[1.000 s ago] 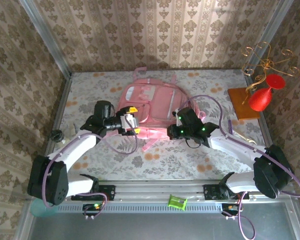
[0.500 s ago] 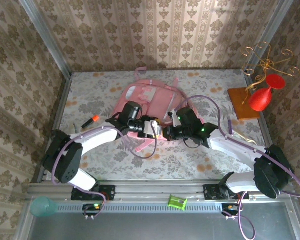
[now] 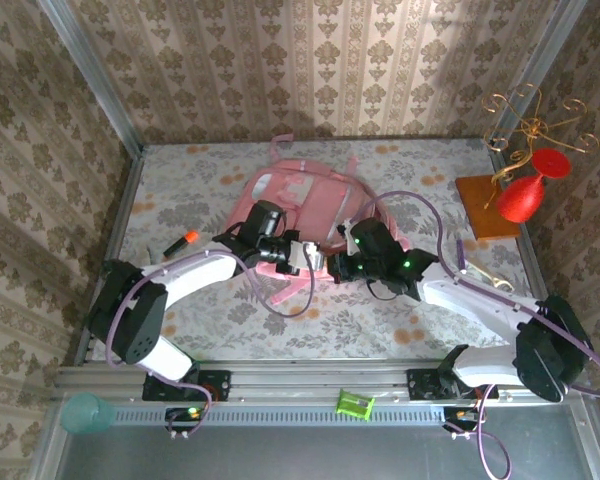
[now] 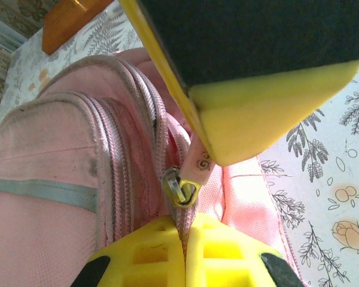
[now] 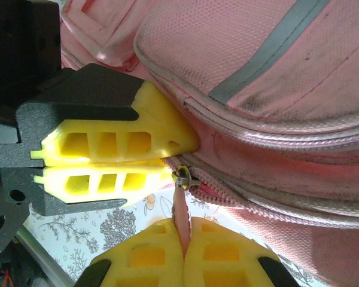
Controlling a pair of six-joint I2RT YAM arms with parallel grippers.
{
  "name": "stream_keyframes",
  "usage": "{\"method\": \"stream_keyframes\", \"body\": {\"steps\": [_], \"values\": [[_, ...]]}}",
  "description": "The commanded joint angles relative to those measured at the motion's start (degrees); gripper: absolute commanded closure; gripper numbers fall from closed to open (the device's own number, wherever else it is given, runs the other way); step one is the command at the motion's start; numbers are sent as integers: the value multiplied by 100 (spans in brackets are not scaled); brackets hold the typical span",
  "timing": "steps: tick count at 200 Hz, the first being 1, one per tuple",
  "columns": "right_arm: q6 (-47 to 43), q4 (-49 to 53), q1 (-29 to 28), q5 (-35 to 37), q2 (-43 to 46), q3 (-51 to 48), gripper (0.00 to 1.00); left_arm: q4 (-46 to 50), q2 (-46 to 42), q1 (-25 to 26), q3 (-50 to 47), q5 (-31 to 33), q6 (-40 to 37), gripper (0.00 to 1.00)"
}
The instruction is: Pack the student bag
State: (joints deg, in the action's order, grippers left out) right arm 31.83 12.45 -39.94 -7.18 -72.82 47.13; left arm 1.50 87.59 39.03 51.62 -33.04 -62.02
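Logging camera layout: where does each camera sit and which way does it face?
Top external: above and behind the arm bases, looking down on the table; both arms, left gripper and right gripper meeting at the student bag.
Left wrist: on the left arm, looking along its shut fingers pinching the bag by the zip slider.
Right wrist: likewise, fingers pinching the zip pull.
Both wrist views share the slider.

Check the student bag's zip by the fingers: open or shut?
Open there: the zip teeth part just past the slider, leaving a gap into the student bag. Beyond that, cannot tell.
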Motion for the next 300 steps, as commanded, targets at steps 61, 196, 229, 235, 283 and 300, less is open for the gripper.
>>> {"method": "stream_keyframes", "body": {"steps": [61,196,229,235,283,300], "values": [[195,1804,-64,2165,429,229,100,454,-318,-507,-297,781,-271,100],[135,2726,326,3186,638,353,100,334,-939,-1113,-774,408,-269,100],[-600,1180,252,1019,824,-7,100,178,-990,-1124,-842,74,-154,100],[-646,926,242,542,815,-64,100,135,-990,-1117,-855,-20,-116,100],[-133,-935,-469,-196,226,-243,65,-21,-1084,-1033,-807,-550,240,100],[357,-2029,-575,-237,-59,-556,60,-87,-1100,-1018,-795,-682,392,100]]}}
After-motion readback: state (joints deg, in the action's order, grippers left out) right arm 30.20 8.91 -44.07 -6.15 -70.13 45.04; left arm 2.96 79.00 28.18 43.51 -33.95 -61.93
